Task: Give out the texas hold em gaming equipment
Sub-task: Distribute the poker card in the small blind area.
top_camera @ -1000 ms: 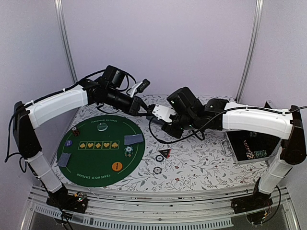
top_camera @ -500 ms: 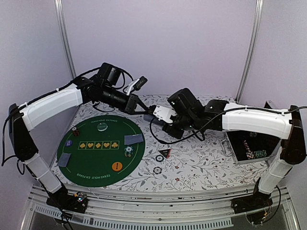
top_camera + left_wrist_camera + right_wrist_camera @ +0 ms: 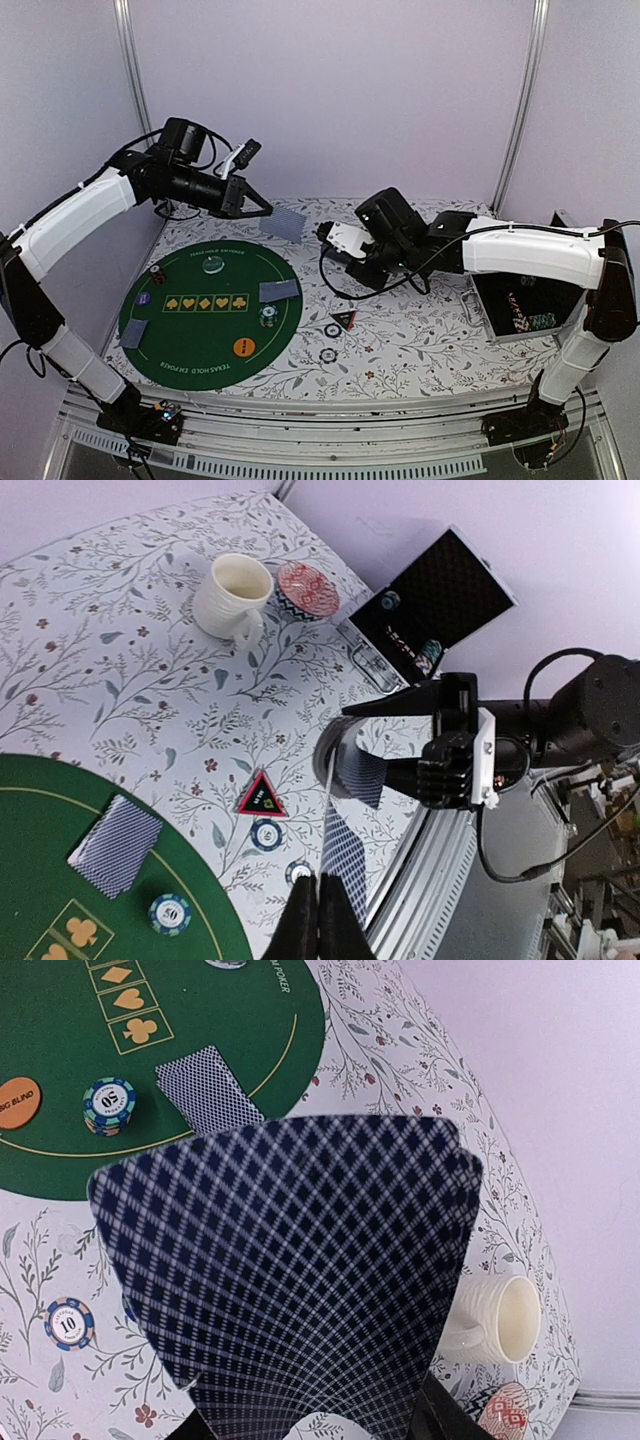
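Note:
My left gripper (image 3: pixel 267 212) is shut on one grey-blue-backed card (image 3: pixel 288 224), held in the air over the table's back; the left wrist view shows the card (image 3: pixel 346 852) edge-on between shut fingers. My right gripper (image 3: pixel 336 241), part open, holds a fanned stack of cards (image 3: pixel 290 1290), which fills its wrist view. The round green mat (image 3: pixel 190 335) holds two cards (image 3: pixel 280 290), chips (image 3: pixel 267 317), an orange button (image 3: pixel 243 347) and a clear disc (image 3: pixel 212 265). The black-and-red triangular marker (image 3: pixel 344 320) and two chips (image 3: pixel 327 355) lie on the cloth right of the mat.
An open black case (image 3: pixel 520 305) with chips stands at the right. A cream mug (image 3: pixel 232 595) and a red-patterned dish (image 3: pixel 307 588) stand on the floral cloth behind the right arm. The table's front rail (image 3: pixel 320 440) runs along the near edge.
My left gripper has pulled away from the right gripper, moving left and up with one card in it. The right arm has hardly moved.

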